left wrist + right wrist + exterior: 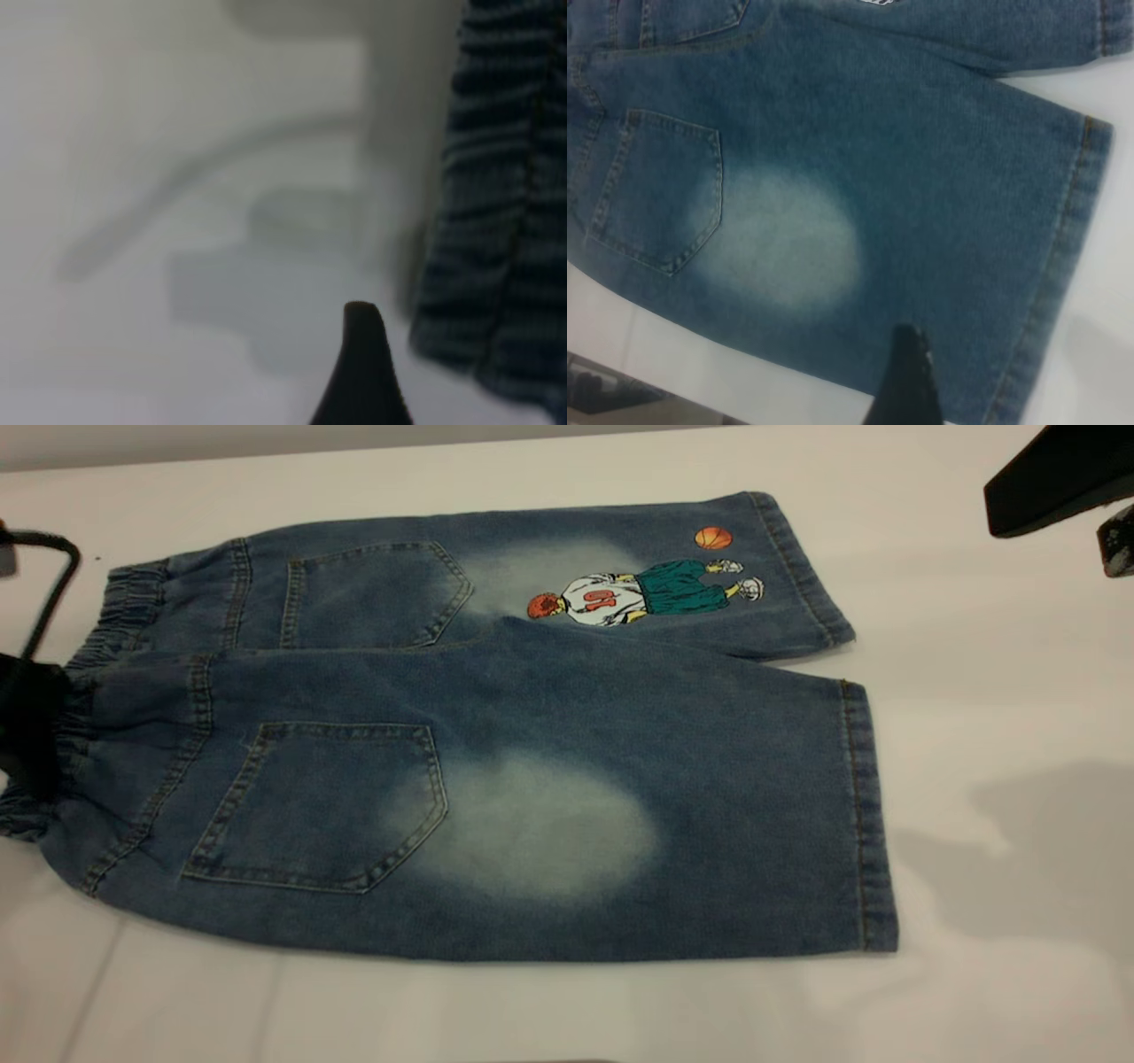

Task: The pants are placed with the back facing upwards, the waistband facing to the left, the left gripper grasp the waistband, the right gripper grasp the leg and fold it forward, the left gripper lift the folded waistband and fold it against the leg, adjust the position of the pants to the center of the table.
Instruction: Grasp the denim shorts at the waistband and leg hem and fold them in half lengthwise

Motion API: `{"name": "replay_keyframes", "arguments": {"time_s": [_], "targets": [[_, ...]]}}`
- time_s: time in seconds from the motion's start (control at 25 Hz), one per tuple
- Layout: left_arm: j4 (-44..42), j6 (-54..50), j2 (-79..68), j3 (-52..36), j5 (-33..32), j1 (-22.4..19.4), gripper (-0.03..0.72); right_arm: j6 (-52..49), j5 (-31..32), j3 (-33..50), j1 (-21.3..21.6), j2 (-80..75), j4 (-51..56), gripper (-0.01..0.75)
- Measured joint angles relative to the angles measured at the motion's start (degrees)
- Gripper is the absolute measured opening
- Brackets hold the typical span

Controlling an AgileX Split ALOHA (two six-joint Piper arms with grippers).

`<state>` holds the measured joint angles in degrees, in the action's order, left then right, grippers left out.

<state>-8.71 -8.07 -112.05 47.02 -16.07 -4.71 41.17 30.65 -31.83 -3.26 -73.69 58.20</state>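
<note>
The table (974, 691) lies under both my grippers. The pants (532, 717) lie flat on it, back up, not folded yet. The leg (709, 824) is off to the side of my right gripper (908, 385), which hangs above the bare table. The waistband (124, 611) is just beside my left gripper (31, 731), maybe touching.

If I pinch only the top layer, the cloth could slip out or bunch up. If one side lifts first, the fold could go crooked.

Both grippers are cut off at the edges. The right one is open, but I cannot tell if the left one is open or closed. Part of the waistband hides behind my left one.
</note>
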Motion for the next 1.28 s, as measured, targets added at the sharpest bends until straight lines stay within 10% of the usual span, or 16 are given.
{"name": "replay_keyframes", "arguments": {"time_s": [0.4, 0.64, 1.28], "targets": [[2.3, 1.0, -3.9, 0.4, 4.1, 2.6, 0.461, 0.0, 0.2, 0.0, 0.0, 0.0, 0.2, 0.507], [3.8, -0.8, -3.9, 0.6, 6.0, 3.5, 0.100, -0.8, 2.4, 1.4, 0.0, -0.6, 0.7, 0.507], [3.6, -1.9, 2.5, 1.5, 6.4, 5.0, 0.083, 21.8, -4.6, 6.4, -13.1, -30.8, 33.3, 0.507]]}}
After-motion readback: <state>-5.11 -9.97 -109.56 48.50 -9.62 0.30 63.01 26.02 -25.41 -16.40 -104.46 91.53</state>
